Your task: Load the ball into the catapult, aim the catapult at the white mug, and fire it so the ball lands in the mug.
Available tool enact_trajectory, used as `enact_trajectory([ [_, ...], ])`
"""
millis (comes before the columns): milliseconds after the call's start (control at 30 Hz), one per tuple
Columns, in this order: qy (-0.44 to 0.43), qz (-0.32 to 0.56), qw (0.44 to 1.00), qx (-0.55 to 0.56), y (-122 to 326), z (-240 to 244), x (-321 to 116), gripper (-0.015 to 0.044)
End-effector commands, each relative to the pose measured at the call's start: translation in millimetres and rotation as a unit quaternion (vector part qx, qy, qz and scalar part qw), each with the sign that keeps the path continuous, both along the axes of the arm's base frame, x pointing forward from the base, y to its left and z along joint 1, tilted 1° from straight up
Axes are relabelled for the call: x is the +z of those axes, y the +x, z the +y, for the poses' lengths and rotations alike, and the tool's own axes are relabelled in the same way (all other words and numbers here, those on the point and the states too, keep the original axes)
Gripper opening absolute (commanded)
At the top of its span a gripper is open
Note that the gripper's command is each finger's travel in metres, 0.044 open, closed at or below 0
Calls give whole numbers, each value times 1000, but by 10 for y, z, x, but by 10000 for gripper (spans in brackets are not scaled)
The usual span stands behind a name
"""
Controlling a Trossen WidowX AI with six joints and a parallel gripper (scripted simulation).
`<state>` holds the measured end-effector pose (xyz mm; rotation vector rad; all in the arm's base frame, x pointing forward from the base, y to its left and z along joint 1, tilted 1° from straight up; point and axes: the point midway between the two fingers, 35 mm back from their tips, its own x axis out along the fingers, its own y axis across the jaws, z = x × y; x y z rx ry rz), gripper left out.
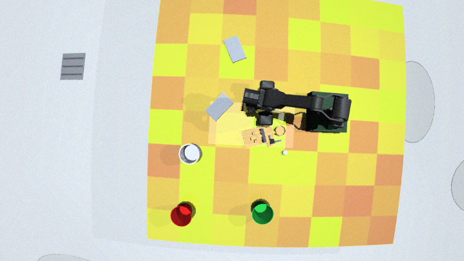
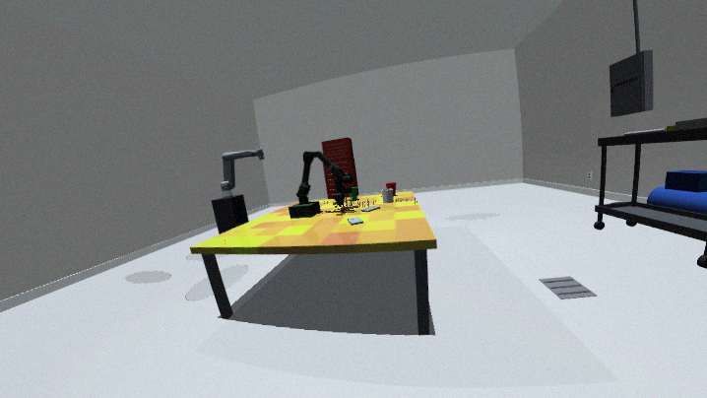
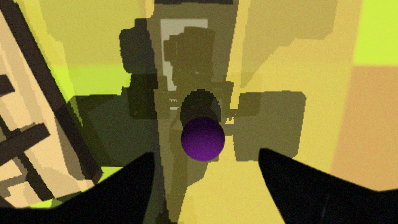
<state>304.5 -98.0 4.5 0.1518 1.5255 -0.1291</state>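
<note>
The end effector stood released, its 2 fingertips apart with nothing pinched. In the wrist view the purple ball sat on the bench, between the fingertips across the picture and slightly toward 12 o'clock of the line joining them. The wooden catapult lay at 9 to 10 o'clock from the ball. The coming grasp probably turned on centring that small offset before closing.

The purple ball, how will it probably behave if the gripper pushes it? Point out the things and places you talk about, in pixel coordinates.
The purple ball [image 3: 203,139] looks round, so it would likely roll away from a one-sided push. Its even outline suggests it is firm, though softness cannot be excluded. With the gripper's fingers apart on both sides, closing evenly should probably limit rolling.
</note>
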Motion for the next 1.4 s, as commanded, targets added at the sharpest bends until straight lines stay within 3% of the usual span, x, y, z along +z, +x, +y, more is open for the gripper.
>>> enact_trajectory([
  [0, 1, 2, 1000, 0, -7, 4, -78, 300],
  [667, 2, 2, 1000, 0, -5, 11, -378, 300],
  [867, 2, 2, 1000, 0, -5, 11, -378, 142],
  [1100, 2, 2, 1000, 0, -5, 11, -378, 96],
  [1233, 1, 2, 1000, 0, 15, -2, -269, 0],
  [1367, 1, 2, 1000, 0, 45, -29, 39, 0],
])
